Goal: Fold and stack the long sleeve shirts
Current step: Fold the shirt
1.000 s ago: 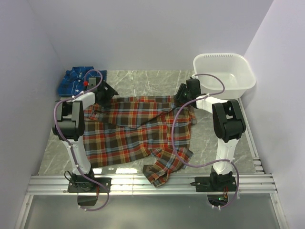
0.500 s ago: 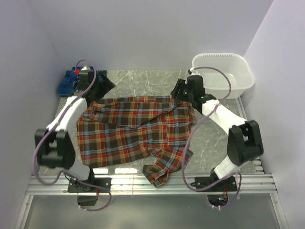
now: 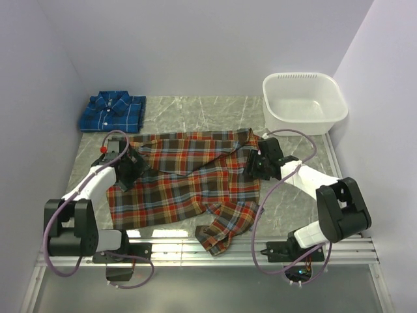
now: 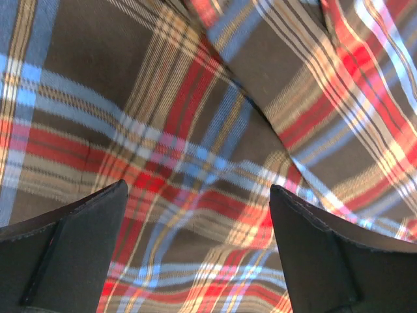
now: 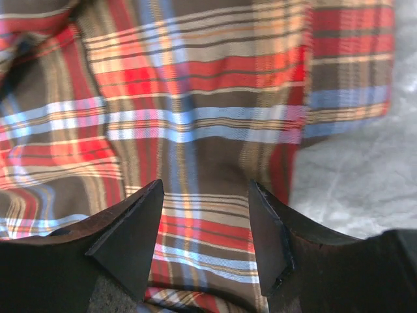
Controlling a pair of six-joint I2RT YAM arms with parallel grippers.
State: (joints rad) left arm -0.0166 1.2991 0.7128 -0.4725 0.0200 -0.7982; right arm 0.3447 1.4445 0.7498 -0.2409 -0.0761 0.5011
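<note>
From above, the red-orange plaid shirt (image 3: pixel 189 186) is lying spread open across the middle of the marble-patterned surface (image 3: pixel 195 111), its collar end toward the right and one sleeve trailing down to the near edge, where it is bunching up. The blue plaid shirt (image 3: pixel 112 112) is sitting folded in the far left corner, well apart from the red one. A white tub (image 3: pixel 303 122) is standing in the far right corner. Both arms are reaching low over the cloth. The left fingers (image 3: pixel 135 171) are hanging over the shirt's left edge, and the right fingers (image 3: pixel 253 166) are hanging over its right edge, near the upper corner.

In the left wrist view, the two dark fingers are standing wide apart with nothing between them. The red plaid cloth (image 4: pixel 195 98) is filling the whole picture beneath them, a soft fold running diagonally across it.

In the right wrist view, the fingers are likewise standing apart and gripping nothing. The plaid cloth (image 5: pixel 195 98) is lying flat under them, its hemmed edge ending on the right, where bare grey surface (image 5: pixel 352 169) is showing just beside it.
</note>
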